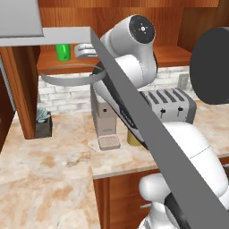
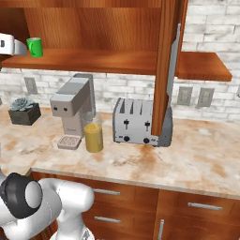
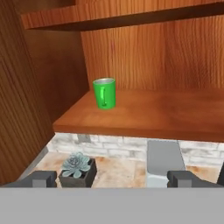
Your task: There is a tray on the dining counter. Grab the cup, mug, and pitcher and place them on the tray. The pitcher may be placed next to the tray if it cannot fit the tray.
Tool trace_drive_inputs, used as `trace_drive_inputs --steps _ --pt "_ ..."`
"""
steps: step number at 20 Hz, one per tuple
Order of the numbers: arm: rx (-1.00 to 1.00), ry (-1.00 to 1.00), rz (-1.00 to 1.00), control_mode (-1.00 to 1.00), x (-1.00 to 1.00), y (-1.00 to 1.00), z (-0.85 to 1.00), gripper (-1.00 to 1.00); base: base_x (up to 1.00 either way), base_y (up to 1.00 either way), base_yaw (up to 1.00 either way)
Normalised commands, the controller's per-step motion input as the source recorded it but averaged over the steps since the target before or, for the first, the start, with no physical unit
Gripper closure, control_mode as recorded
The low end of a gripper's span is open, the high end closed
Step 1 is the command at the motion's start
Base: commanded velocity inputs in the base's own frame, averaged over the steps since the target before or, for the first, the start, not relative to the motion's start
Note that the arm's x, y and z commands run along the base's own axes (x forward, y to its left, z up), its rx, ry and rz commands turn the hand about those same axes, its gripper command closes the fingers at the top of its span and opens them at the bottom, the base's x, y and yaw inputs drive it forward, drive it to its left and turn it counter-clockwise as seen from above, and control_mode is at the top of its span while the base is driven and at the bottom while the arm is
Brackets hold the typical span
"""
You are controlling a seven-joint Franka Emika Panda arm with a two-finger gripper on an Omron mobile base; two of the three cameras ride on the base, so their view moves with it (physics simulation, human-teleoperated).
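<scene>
One green mug (image 3: 104, 92) is seen upright on the wooden shelf (image 3: 166, 114), near the shelf's left end and set back from its front edge, with its handle turned toward the hand camera. One glass pitcher (image 2: 93, 136) of amber liquid stands on the worktop (image 2: 187, 159) below, just beside the drip tray of the single grey coffee machine (image 2: 71, 110). One silver toaster (image 2: 136, 122) is placed further right along the back wall, and one small succulent in a dark pot (image 2: 24, 111) sits toward the worktop's left end.

The claw (image 3: 112, 178) is held spread wide with nothing between its tips. The mug lies ahead of it and about level with it, well apart, slightly left of the midline between the two fingertips (image 3: 43, 177).

The arm is raised high from the base, its upper joints bent toward the shelf, the hand held about level and aimed at the shelf's back panel
</scene>
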Motion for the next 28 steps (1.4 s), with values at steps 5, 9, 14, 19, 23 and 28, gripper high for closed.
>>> trace_drive_inputs --steps 5,9,14,19,23,28 --pt "0.00 0.00 0.00 -1.00 0.31 0.06 -0.12 -1.00 0.00 0.00 0.00" --pt "0.00 0.00 0.00 -1.00 0.35 0.11 -0.26 -1.00 0.00 0.00 0.00" --pt "0.00 0.00 0.00 -1.00 0.32 0.17 -0.26 -1.00 0.00 0.00 0.00" --pt "0.00 0.00 0.00 -1.00 0.35 0.19 -0.03 -1.00 0.00 0.00 0.00" --pt "0.00 0.01 0.00 -1.00 0.29 0.14 0.00 -1.00 0.00 0.00 0.00" --pt "0.00 0.03 0.00 -1.00 0.26 0.07 0.00 -1.00 0.00 0.00 0.00"
